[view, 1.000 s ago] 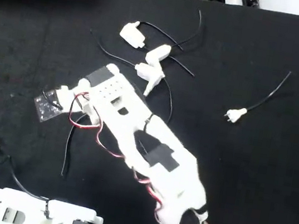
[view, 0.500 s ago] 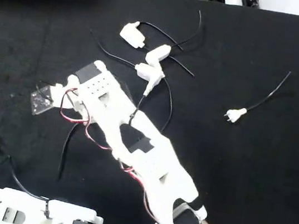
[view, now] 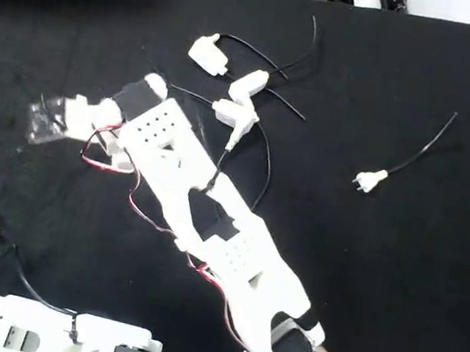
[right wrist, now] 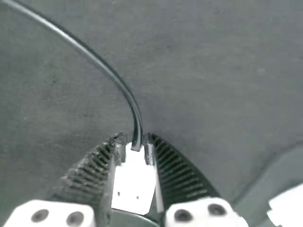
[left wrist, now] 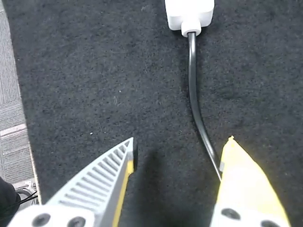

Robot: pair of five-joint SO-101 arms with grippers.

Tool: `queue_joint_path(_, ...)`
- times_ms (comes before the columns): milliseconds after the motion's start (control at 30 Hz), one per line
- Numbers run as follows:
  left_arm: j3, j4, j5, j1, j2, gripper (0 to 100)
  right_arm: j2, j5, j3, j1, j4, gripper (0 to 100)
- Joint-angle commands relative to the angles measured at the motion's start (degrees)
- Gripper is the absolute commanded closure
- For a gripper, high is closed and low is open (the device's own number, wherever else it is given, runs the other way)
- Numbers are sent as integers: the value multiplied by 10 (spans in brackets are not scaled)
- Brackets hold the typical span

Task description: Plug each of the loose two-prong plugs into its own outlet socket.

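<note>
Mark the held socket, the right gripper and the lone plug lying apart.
held socket (right wrist: 134, 182), right wrist view, white body.
right gripper (right wrist: 133, 138), right wrist view, between fingertips.
lone plug (view: 371, 180), high view, white body.

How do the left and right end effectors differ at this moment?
The left end effector is open and empty; the right end effector is shut on a white socket. By the left one, a loose cord lies on the table; at the right one, the socket's cord runs out from its grip. Both face the black table.
</note>
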Motion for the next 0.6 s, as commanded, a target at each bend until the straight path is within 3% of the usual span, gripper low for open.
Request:
queue_joint_path(0,11,4,2,-6,-4,711,-7,-58,-139,-1,39,986)
queue_joint_path(167,11,4,2,-6,-2,711,-9,-109,-231,-36,40,986)
queue_joint_path(367,11,4,2,-5,-1,711,-11,-170,-339,-127,42,986)
queue_joint_path(567,11,4,5,40,-4,711,-54,-182,-334,-142,43,986)
